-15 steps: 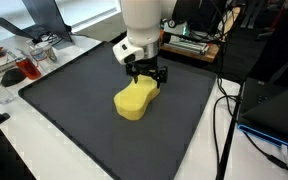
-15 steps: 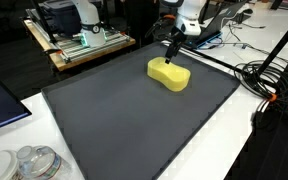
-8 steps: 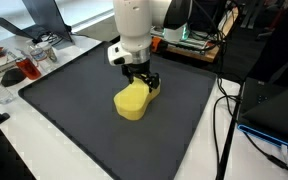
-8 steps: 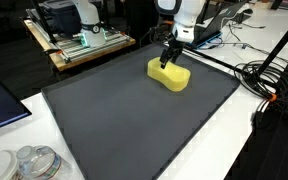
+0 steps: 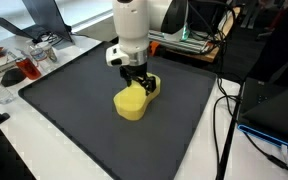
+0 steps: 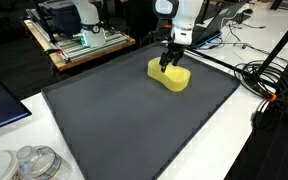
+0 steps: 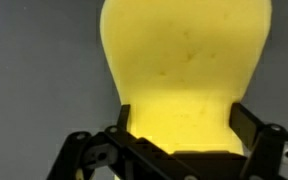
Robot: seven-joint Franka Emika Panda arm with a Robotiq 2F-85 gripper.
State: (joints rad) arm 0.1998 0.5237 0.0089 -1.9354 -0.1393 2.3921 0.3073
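In an exterior view, gripper (image 5: pixel 141 87) sits low over the middle of yellow sponge (image 5: pixel 130 104), which lies on black mat (image 5: pixel 74 95). In an exterior view, yellow sponge (image 6: pixel 174 79) is near the black mat (image 6: pixel 134 120) far edge, gripper (image 6: pixel 165 67) over the sponge middle. Wrist view: jaws apart, fingers (image 7: pixel 242 118) flanking the yellow sponge (image 7: pixel 184 50) narrow part; possibly touching, too blurry to tell.
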